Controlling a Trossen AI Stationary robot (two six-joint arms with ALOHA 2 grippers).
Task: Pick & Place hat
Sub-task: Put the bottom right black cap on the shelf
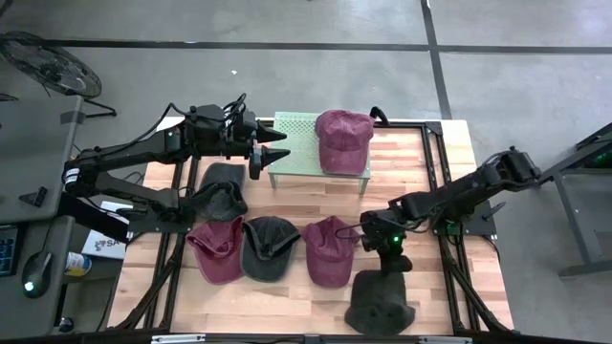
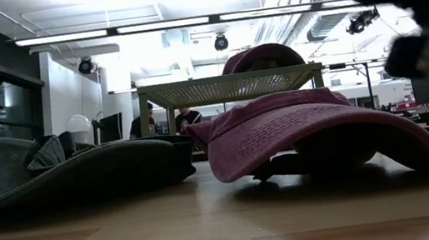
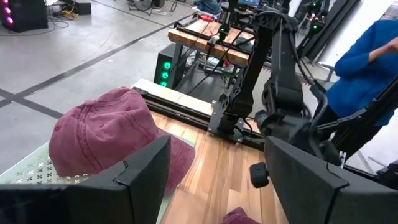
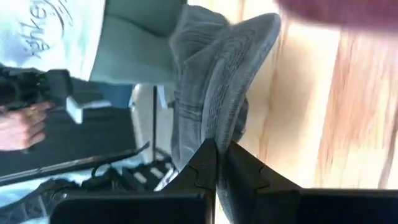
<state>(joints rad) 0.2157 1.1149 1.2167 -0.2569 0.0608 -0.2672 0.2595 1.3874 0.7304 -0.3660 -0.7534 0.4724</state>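
Fingers of the right gripper [image 4: 216,163] clamp the dark grey hat [image 4: 214,81] at the counter's [image 1: 430,296] front edge; the left gripper [image 1: 275,153], fingers apart, hovers beside the mesh stand [image 1: 292,143].

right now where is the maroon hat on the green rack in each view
High view: maroon hat at top centre, on the green rack.
Low view: its crown pokes above the rack top, centre.
Left wrist view: large, at left.
Right wrist view: not in it.
Shared landmark: the green rack.
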